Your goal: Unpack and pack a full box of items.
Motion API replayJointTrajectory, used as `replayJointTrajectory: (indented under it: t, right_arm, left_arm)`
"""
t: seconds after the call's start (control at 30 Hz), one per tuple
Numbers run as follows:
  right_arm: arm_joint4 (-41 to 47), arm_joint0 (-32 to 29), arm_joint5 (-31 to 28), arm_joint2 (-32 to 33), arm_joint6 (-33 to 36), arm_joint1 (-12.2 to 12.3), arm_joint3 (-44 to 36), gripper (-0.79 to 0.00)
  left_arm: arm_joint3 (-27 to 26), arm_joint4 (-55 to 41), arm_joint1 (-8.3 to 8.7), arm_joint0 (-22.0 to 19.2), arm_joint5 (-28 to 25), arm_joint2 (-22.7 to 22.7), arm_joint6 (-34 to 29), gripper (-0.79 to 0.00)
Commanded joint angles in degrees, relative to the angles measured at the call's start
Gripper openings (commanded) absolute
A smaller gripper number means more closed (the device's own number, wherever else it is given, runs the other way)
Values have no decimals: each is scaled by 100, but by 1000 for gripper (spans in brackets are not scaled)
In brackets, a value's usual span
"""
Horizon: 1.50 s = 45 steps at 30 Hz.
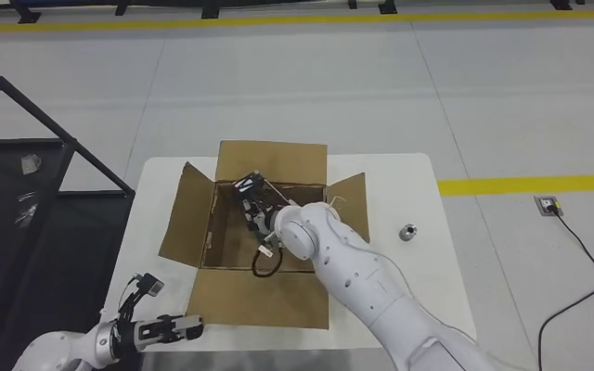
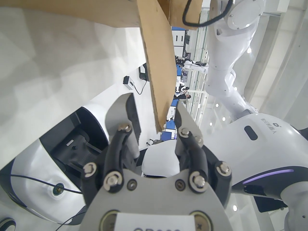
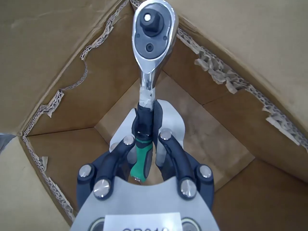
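An open cardboard box [image 1: 273, 160] stands mid-table with its flaps spread outward. My right gripper [image 3: 145, 119] is down inside the box [image 3: 55, 49], shut on the green and black handle of a chrome ratchet wrench [image 3: 153, 37]; the wrench head points toward an inner corner. In the top view the right gripper [image 1: 257, 202] sits in the box's back left part. My left gripper [image 2: 156, 115] is open at the table's front left, its fingers either side of the corner of the front flap [image 2: 156, 61] without pinching it. The left gripper [image 1: 188, 326] is also seen from above.
A small metal socket [image 1: 406, 232] lies on the white table [image 1: 422, 287] to the right of the box. A black frame [image 1: 42, 199] stands beside the table's left edge. The right arm's black cable loops over the box's front wall.
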Motion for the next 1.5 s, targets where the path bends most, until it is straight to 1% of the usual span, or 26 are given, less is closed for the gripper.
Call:
replayJointTrajectory:
  t: [0.0, 0.13, 0.27, 0.37, 0.47, 0.6, 0.7, 0.83, 0.97, 1.1, 1.13, 1.17, 1.23, 1.3, 1.37, 1.4, 1.47]
  right_arm:
    - [3, -26, 5, 2, -21, 2, -11, -785]
    - [-115, -138, -158, 66, -276, 44, -239, -785]
    - [-319, -257, -240, 177, -349, 123, -701, -785]
    - [-471, -474, -346, 354, -382, 230, -1228, -785]
    - [-666, -816, -584, 594, -326, 379, -1958, -785]
    - [-959, -1422, -851, 966, 59, 592, -3231, -785]
    - [-1342, -1942, -857, 1182, 454, 729, -4356, -785]
    - [-1992, -2754, -696, 1548, 1030, 903, -6092, -785]
    - [-2720, -3752, -394, 2054, 1593, 1058, -7860, -785]
    - [-3236, -4720, -43, 2654, 1959, 1164, -9191, -785]
    - [-3379, -4916, 87, 2832, 1995, 1182, -9331, -785]
    - [-3463, -5025, 211, 3004, 1930, 1193, -9331, -785]
    - [-3666, -5225, 583, 3427, 2018, 1210, -9331, -785]
    - [-3876, -5395, 930, 3837, 2357, 1224, -9331, -785]
    - [-3684, -5496, 1066, 4168, 2759, 1230, -9331, -785]
    - [-3601, -5547, 1103, 4396, 2990, 1239, -9232, -785]
    - [-3558, -5452, 1188, 4782, 3283, 1258, -8736, -785]
  left_arm:
    - [-1, -2, 0, -2, 2, 0, -2, 0]
    - [-1, -2, 0, -2, 2, 0, -2, 0]
    - [-15, 3, -2, 3, 10, 3, 36, 0]
    - [-242, 106, -13, 99, -72, 43, 148, 0]
    - [-389, 224, -21, 158, -105, 65, 279, 0]
    - [-588, 745, -28, 202, -224, 137, 515, 0]
    - [-716, 849, -32, 220, -274, 185, 526, 0]
    - [-816, 960, -34, 230, -265, 214, 598, 0]
    - [-869, 1027, -37, 223, -253, 244, 639, 0]
    - [-894, 1048, -43, 205, -250, 293, 665, 0]
    - [-895, 1049, -46, 196, -241, 313, 672, 0]
    - [-900, 1054, -50, 184, -236, 335, 685, 0]
    - [-917, 1071, -56, 159, -229, 386, 684, 0]
    - [-930, 1118, -61, 133, -222, 426, 699, 0]
    - [-946, 1166, -65, 119, -224, 454, 730, 0]
    - [-954, 1184, -66, 118, -226, 465, 742, 0]
    - [-967, 1213, -67, 121, -234, 475, 759, 0]
